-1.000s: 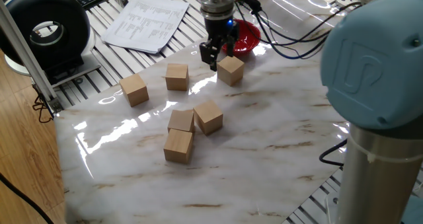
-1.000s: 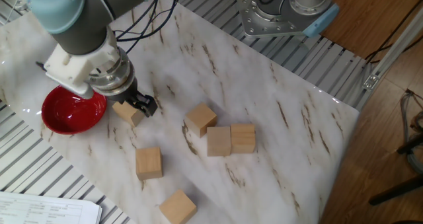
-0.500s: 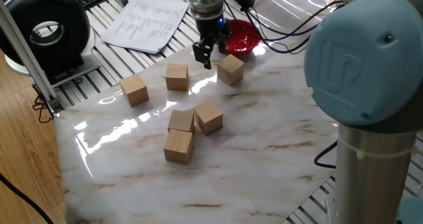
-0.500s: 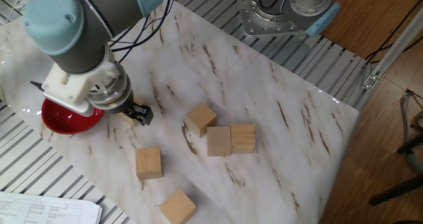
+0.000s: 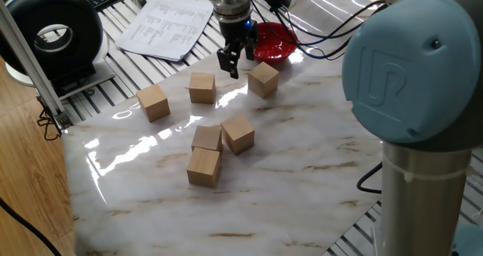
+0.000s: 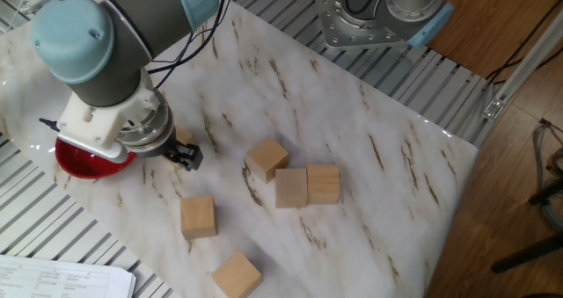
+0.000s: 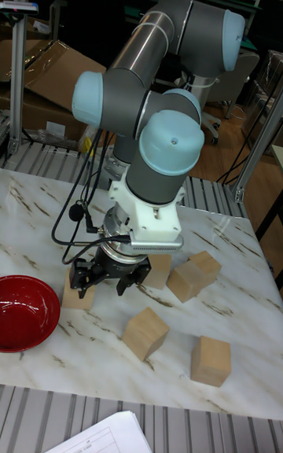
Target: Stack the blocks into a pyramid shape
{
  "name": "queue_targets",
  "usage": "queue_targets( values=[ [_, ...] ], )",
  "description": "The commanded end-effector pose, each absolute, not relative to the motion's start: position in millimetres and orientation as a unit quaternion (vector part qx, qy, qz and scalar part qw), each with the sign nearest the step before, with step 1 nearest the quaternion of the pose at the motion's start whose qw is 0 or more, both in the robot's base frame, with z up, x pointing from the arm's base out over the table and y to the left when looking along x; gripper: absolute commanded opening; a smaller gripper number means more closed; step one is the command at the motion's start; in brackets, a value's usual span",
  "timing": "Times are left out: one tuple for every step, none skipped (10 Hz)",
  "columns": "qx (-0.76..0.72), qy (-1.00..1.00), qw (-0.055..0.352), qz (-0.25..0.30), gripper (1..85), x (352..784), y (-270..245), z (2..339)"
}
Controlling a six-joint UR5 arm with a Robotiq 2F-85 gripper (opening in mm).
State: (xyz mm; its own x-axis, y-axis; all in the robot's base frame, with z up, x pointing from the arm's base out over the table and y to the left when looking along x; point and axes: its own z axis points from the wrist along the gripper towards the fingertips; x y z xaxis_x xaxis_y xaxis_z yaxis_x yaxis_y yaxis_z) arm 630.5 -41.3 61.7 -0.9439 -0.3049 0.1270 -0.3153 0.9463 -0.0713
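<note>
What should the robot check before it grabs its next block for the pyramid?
1. Gripper empty: ok, nothing between the fingers.
2. Gripper open: ok, fingers apart.
3. Block by the red bowl reachable: ok, that block sits right beside the gripper.
4. Any stacking started: not ok, all blocks lie flat; three clustered blocks touch only side by side.
5. All six blocks visible: ok in one fixed view.
6. Gripper centred over a block: cannot tell.
</note>
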Motion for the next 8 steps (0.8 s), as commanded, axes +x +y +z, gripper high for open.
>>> queue_targets(
  values=[
    [0.173,-0.983,0.032,0.046,70.3,645.0,-39.9,61.5],
    [0.175,-0.983,0.035,0.033,69.3,642.2,-33.1,61.0],
    [0.183,-0.982,0.038,0.033,68.7,641.0,-33.5,61.1],
    [0.172,-0.984,0.036,0.021,69.0,640.2,-27.2,60.8],
    [0.171,-0.985,0.032,0.018,69.3,642.2,-25.2,60.5],
    [0.175,-0.984,0.032,0.021,68.7,642.6,-27.2,60.6],
    [0.175,-0.984,0.033,0.024,67.7,642.6,-28.8,60.7],
    [0.170,-0.984,0.033,0.034,60.0,643.0,-33.9,61.1]
  ],
)
